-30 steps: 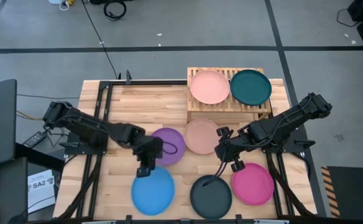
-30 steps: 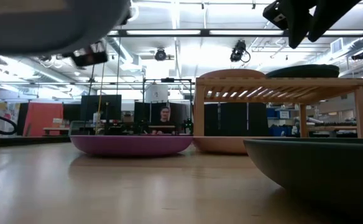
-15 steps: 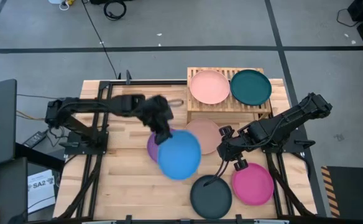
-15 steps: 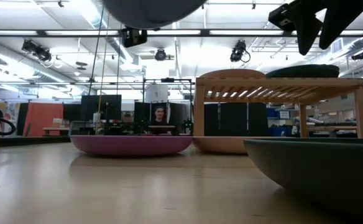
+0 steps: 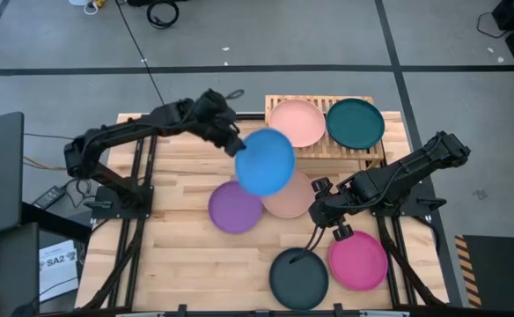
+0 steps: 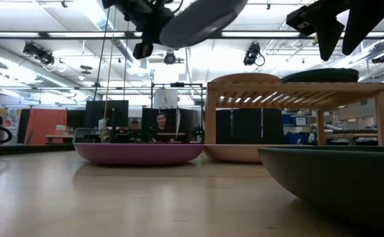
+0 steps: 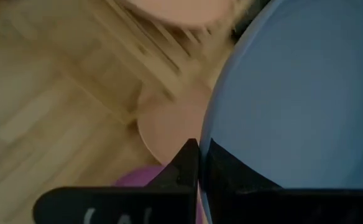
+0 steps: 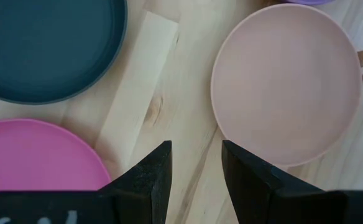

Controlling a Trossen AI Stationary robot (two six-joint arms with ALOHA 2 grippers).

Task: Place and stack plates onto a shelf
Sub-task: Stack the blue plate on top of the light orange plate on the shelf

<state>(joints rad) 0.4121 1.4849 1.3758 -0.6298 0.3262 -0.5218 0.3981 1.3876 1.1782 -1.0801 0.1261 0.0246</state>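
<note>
A blue plate (image 5: 266,161) hangs tilted above the table just left of the shelf (image 5: 367,151), with my left gripper (image 5: 237,145) shut on it. The shelf carries a peach plate (image 5: 297,122) and a dark teal plate (image 5: 356,122). On the table lie a purple plate (image 5: 235,208), a second peach plate (image 5: 290,198) partly under the blue one, a black plate (image 5: 298,277) and a magenta pink plate (image 5: 358,261). My right gripper (image 5: 320,210) hovers open, pointing down, above the wood between the table's peach plate (image 8: 287,81) and the pink plate (image 8: 38,155). My left gripper pinches the blue plate's rim (image 7: 211,148) between its two fingers, on the side of the plate toward the table's far left. The fingers come from the left, slanting down. The plate is lifted clear of the table and tilted, seen from below in the low view (image 6: 202,20).
Bare plank tabletop (image 5: 178,158) stretches along the left side and between the plates. The shelf stands at the far right, its slatted top raised on legs (image 6: 210,122). A person (image 6: 160,125) sits in the room beyond the table.
My left gripper has swung from the table's near edge up and toward the far edge and the shelf, rolling as it went. It carries the blue plate, which has risen from low over the near left of the table and now hangs tilted beside the shelf.
</note>
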